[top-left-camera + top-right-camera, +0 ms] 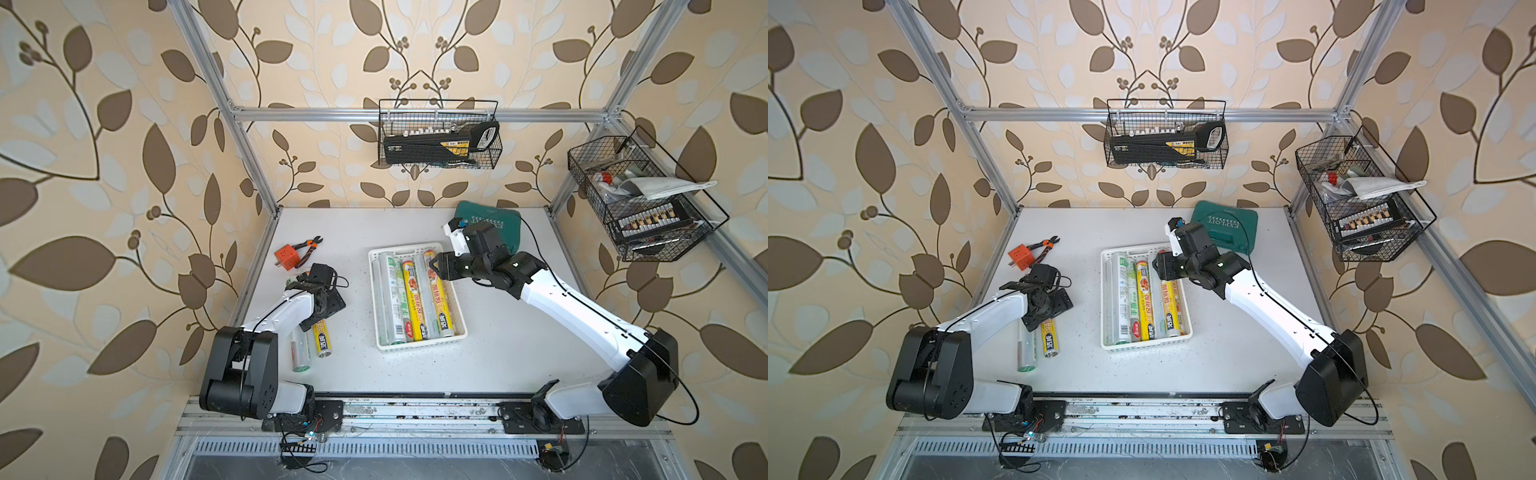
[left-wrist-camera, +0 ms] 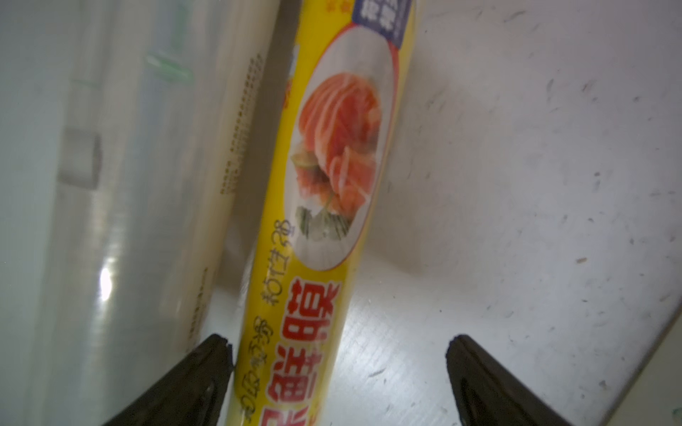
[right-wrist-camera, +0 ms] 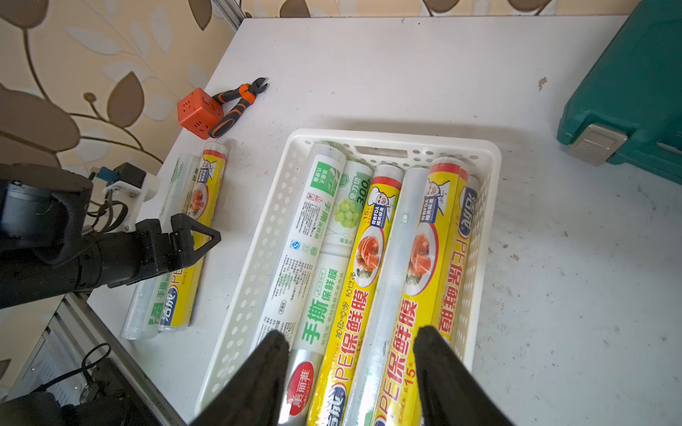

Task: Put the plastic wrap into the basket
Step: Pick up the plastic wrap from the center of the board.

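Jaws on the left are apart, straddling a yellow plastic wrap roll [image 2: 324,184] on the tabletop [image 2: 516,184] beside a clear roll [image 2: 147,184], right jaws apart and empty over the loaded white basket [image 3: 265,228]; I'd call this pickup, next needing a centred squeeze, then lift.

A white, speckled worktop [image 1: 519,332] is shown. A white basket [image 1: 419,344] is set at its centre. At the near left, 2 are laid side by side: a yellow roll [image 1: 323,340] and a clear roll [image 1: 300,353]. An orange cube [image 1: 286,257] and cutters [image 1: 309,246] are placed together far left, a green case [image 1: 498,218] far right.
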Available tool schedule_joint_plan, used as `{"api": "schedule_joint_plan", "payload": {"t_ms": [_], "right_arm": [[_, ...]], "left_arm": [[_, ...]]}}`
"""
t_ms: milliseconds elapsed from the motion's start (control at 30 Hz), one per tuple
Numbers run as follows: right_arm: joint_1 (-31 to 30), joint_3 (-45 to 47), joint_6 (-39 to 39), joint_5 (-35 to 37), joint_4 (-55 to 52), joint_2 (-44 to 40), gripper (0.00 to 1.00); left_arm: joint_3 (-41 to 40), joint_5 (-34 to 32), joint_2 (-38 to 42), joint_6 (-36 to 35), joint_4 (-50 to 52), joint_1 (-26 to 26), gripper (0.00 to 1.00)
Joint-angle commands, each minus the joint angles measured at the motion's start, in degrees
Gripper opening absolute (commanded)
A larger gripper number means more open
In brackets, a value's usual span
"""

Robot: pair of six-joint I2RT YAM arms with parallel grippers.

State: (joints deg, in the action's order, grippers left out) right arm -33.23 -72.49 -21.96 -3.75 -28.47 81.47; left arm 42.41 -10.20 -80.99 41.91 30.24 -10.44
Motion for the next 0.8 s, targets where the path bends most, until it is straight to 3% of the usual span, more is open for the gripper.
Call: {"api": "schedule_joint_plan", "payload": {"t_ms": [0,333,767], "right_arm": [[0.18,1.26,1.07,-0.77,1.21,-0.57,0.58],[0.62,1.06,1.13,-2.00,0.67,0.17,0.58],[1.11,-0.07,1.04,-2.84,-1.24,2.38,0.58]], "left_arm": [[2.10,1.77,-0.74,-1.70,-0.85,0.46,0.93],[5.02,1.19,-4.92,-3.67,-0.23,0.76,0.92],[4.34,3.52,-7.41,-3.59,-2.20,0.94,0.71]]}}
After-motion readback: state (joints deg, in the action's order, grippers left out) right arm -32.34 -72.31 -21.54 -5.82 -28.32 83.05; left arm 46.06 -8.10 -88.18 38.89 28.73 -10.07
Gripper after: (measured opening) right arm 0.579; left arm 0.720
